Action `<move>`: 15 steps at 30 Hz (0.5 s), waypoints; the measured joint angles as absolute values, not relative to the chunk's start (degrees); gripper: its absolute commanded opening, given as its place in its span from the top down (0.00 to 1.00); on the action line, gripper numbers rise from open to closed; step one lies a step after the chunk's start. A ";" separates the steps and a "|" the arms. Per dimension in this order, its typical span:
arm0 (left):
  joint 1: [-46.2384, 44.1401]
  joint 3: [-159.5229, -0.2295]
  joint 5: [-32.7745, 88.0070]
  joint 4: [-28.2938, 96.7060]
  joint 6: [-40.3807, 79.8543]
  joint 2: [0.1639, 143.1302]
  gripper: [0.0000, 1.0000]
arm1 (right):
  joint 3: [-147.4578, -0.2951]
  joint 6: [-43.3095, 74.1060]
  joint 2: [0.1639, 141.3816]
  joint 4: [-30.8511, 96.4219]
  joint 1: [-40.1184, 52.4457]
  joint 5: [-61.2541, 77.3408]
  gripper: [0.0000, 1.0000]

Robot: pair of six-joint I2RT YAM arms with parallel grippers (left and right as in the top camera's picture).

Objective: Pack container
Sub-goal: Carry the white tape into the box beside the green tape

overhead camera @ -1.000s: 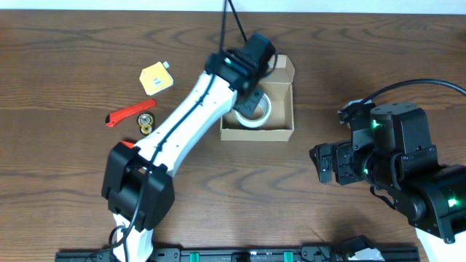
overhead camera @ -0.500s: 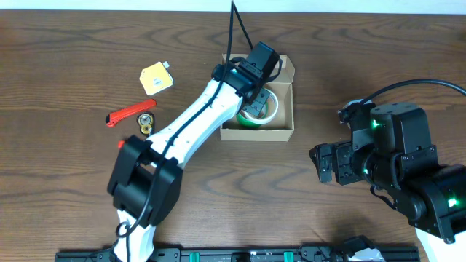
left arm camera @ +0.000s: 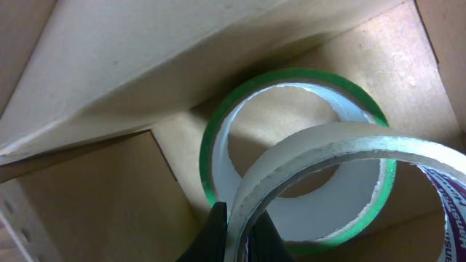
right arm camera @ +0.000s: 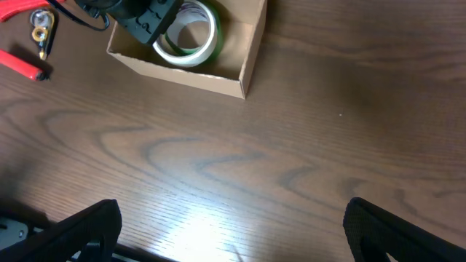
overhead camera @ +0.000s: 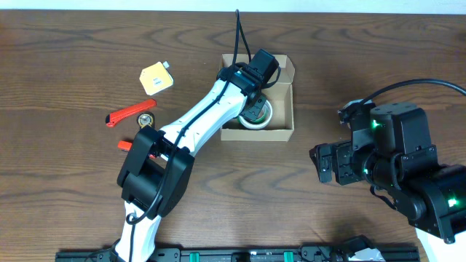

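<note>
Container (overhead camera: 258, 134) plain tan-brown; green-rimmed tape roll (left arm camera: 306, 74) with white core; off-white tape roll (left arm camera: 335, 142) with purple print; table (overhead camera: 65, 189) dark brown wood-grain; square item (overhead camera: 156, 78) yellow; cutter (overhead camera: 129, 113) red.

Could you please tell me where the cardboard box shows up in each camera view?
Overhead: the cardboard box sits in the upper centre of the picture.
Left wrist: its inner walls fill the frame.
Right wrist: it is at the top left.
Shared landmark: the green-edged tape roll lying inside it.
</note>
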State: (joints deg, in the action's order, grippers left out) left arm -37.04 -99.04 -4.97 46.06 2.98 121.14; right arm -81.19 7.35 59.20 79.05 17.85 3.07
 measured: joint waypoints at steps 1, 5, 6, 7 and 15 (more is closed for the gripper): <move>-37.01 -99.04 -4.99 46.06 2.98 121.14 0.94 | -81.19 7.35 59.20 79.05 17.85 3.07 0.01; -36.95 -99.04 -5.17 46.04 2.98 121.14 0.93 | -81.19 7.38 59.20 79.05 17.87 3.07 0.01; -36.97 -99.04 -5.19 46.06 2.98 121.14 0.91 | -81.19 7.38 59.20 79.05 17.87 3.07 0.01; -36.97 -99.04 -5.17 46.04 2.94 121.14 0.87 | -81.19 7.35 59.20 79.05 17.85 3.07 0.01; -36.97 -99.04 -6.20 45.84 3.14 121.14 0.64 | -81.19 7.35 59.20 79.05 17.87 3.07 0.01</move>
State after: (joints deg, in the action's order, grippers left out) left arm -36.97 -99.04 -6.20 45.84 3.14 121.14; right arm -81.19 7.35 59.20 79.05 17.87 3.07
